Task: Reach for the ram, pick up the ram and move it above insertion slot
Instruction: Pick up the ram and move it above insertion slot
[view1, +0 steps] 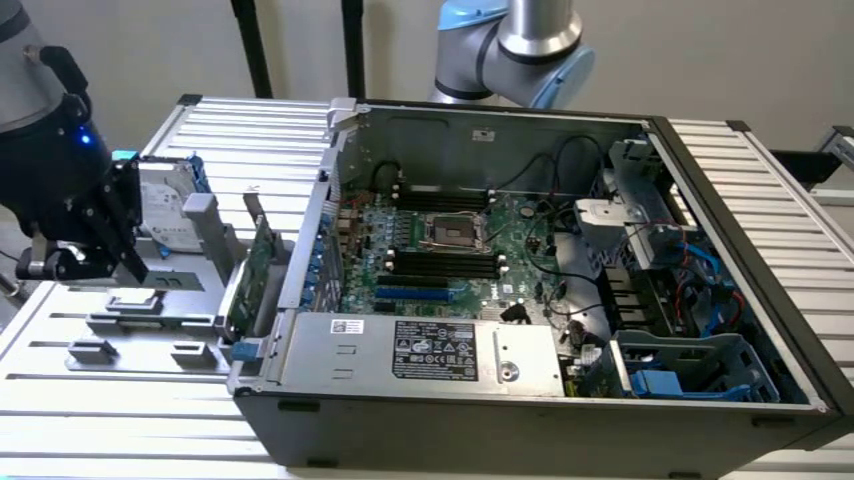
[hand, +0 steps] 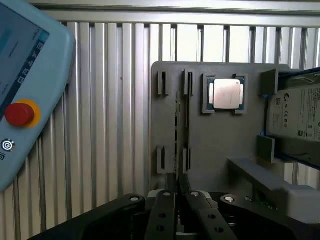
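My gripper (view1: 80, 260) hangs over the grey fixture plate (view1: 147, 325) at the exterior view's left, outside the open computer case (view1: 534, 420). In the wrist view my gripper (hand: 176, 186) has its jaws nearly together on the ram (hand: 176, 130). The ram shows edge-on as a thin strip running out from the fingertips, above the grey fixture plate (hand: 220, 145). The black insertion slots (view1: 441, 263) lie on the green motherboard (view1: 521, 225) inside the case, well toward the exterior view's right of the gripper.
The fixture also carries a hard drive in a blue frame (view1: 167, 200), an upright green expansion card (view1: 254, 270) and a processor chip (hand: 226, 94). A teach pendant (hand: 25, 85) lies on the slatted table. The case wall (view1: 314, 230) stands between gripper and motherboard. Another arm (view1: 521, 50) is behind the case.
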